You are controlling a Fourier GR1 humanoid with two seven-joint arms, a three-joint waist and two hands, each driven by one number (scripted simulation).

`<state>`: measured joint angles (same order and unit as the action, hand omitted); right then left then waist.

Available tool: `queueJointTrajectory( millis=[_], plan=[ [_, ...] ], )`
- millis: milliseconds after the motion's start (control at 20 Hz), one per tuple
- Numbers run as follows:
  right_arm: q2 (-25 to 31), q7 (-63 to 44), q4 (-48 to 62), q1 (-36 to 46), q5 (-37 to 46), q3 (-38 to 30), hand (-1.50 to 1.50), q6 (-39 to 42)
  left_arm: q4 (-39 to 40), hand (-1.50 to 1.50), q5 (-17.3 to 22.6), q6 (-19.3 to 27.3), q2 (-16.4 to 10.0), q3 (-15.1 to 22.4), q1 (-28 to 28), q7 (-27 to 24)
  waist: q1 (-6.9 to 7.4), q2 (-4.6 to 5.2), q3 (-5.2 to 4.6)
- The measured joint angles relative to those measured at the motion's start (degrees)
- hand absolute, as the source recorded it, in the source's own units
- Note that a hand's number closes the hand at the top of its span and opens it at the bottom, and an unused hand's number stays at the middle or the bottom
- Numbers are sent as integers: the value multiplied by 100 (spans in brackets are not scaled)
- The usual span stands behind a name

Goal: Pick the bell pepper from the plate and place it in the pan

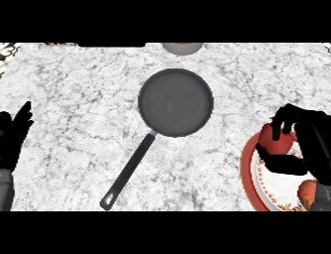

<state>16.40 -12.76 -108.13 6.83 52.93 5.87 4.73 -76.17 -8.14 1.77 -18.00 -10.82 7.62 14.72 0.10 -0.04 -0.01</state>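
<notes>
at the right edge of the tabletop, the right hand sits over the plate, its fingers curled over the far side of the red bell pepper and the thumb tucked under the near side, so the pepper looks pinched between them. pepper over the plate's upper rim; cannot tell whether it is lifted or resting. the pan lies well apart toward the middle, its handle running down-left. the left hand rests open at the left edge, fingers up. risks, as i judge them: the pepper is round and smooth, and much of it shows outside the grip, so it could roll out during the carry across bare tabletop. a low lift might drag it across the plate rim and shift the plate. an orange item lies on the plate just under the forearm and could be nudged. letting go short of the pan would land the pepper on its rim and let it bounce off.
</notes>
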Motion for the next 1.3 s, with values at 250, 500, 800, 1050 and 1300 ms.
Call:
queueJointTrajectory(
  millis=[250,500,800,1050,1300],
  plan=[
    [-554,-292,791,959,-14,8,150,-62,-5,0,13,-80,-15,-49,-103,-144,44,10,-1],
    [-1178,-514,1894,1936,-85,-67,150,-343,28,0,47,-169,-71,-98,-12,-93,72,20,1],
    [-1518,-348,3960,3105,-227,-345,150,-1130,-19,0,-54,-94,40,-15,12,-71,124,38,3],
    [-1603,-17,5751,3859,-541,-336,150,-1958,144,0,-80,-98,48,-12,232,-61,189,66,3],
    [-1629,608,7269,4486,-953,-523,150,-2511,71,0,-95,-131,67,34,272,-53,302,106,7]
  ],
)
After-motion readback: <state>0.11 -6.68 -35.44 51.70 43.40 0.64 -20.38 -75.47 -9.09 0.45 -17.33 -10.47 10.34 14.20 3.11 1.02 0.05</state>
